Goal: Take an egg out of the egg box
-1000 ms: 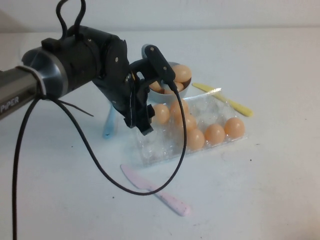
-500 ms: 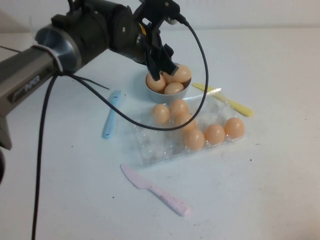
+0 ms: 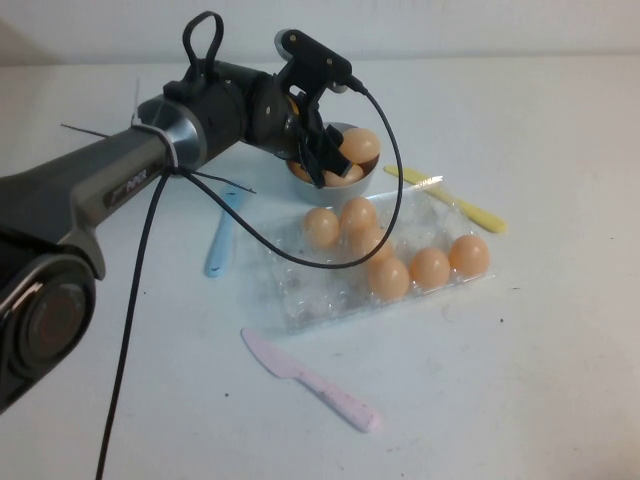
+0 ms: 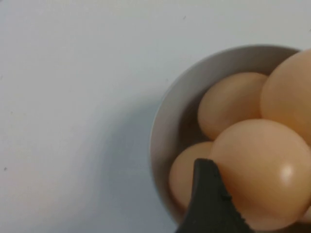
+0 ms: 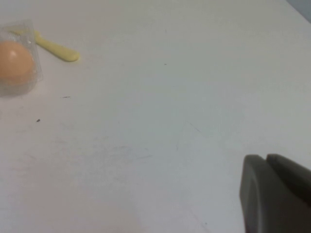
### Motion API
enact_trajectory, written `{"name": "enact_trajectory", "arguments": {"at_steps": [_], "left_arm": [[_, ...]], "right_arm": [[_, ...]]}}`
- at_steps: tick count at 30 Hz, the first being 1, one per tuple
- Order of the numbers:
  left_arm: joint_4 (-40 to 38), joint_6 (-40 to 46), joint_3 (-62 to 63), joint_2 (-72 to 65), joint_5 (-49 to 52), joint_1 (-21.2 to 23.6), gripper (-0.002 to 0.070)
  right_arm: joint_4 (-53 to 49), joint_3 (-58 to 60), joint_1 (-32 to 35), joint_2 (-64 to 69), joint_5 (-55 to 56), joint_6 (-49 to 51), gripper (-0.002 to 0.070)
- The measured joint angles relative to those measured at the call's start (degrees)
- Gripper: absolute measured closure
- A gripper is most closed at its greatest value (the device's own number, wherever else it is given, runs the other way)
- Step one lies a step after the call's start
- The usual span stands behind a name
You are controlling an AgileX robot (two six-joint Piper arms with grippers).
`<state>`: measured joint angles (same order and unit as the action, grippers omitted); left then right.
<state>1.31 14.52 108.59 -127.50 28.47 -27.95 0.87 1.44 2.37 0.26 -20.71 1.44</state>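
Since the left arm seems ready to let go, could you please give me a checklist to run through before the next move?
1. The egg sits in the left gripper jaws: ok.
2. Left gripper is over the grey bowl: ok.
3. Room in the bowl: cannot tell; three other eggs already crowd it.
4. Cable clear of the egg box: not ok, it hangs across it.
5. Right gripper is parked over bare table, jaws shut: ok.

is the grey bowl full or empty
Full: the grey bowl holds several eggs heaped above its rim, with the left gripper over it.
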Motion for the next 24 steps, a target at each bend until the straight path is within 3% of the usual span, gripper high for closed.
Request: {"name": "enact_trajectory", "arguments": {"at_steps": [6,10,20,22,24], "left_arm": [[0.0,-0.6,0.2,-0.3,0.5,0.5,0.0160],[0.0,-1.5,0.2,-0.3,0.6,0.5,0.0123],[6.1,-1.9,0.2,6.3,5.9,-1.3,0.0122],[8.5,-2.0,-0.6,9.7,6.8,-1.5,0.0151],[9.8,-2.2,-3.6,14.0,6.4,-1.6,0.0224]], "right_arm": [[0.0,0.0,0.0,0.0,0.0,0.0,0.0692],[0.0,0.0,0.0,0.0,0.0,0.0,0.0693],[0.0,0.0,0.0,0.0,0.0,0.0,0.0692],[0.0,0.0,0.0,0.0,0.0,0.0,0.0692],[0.0,0.0,0.0,0.0,0.0,0.0,0.0693]]}}
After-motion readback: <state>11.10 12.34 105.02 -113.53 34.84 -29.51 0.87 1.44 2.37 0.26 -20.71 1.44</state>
